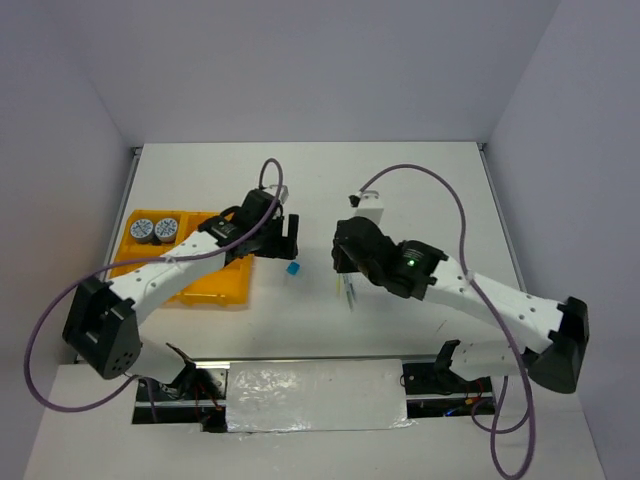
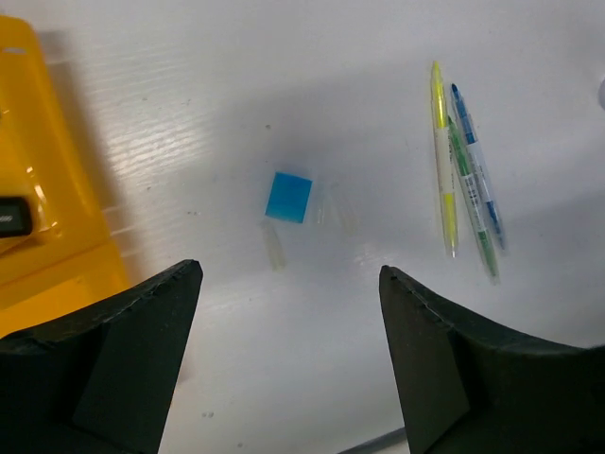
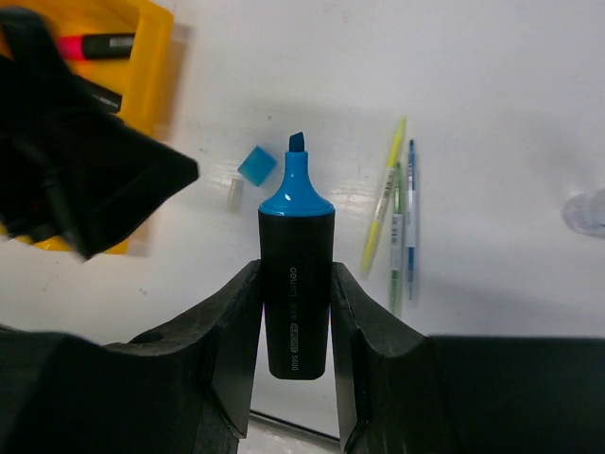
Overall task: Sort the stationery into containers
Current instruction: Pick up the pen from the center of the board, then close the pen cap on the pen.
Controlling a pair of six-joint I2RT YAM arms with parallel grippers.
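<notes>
TOP: left gripper (image 1: pixel 283 238) is hovering just right of the tray (image 1: pixel 200 290), with a blue square (image 1: pixel 293 268) lying on its near side | LEFT WRIST: its fingers (image 2: pixel 113 350) are standing apart over the square, with pens (image 2: pixel 463 180) lying to the right; the next move is probably lowering, centred on the square | RIGHT WRIST: right gripper (image 3: pixel 296 274) is clamping a blue-tipped marker (image 3: pixel 296 218), likely needing a carry left to the tray | SCENE: white table (image 1: pixel 400 190), pale walls (image 1: pixel 300 60)

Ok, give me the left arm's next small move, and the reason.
Probably lower the left gripper onto the blue square: its jaws stand open and empty, and the square lies loose on the table just ahead of them, outside the yellow tray.
</notes>
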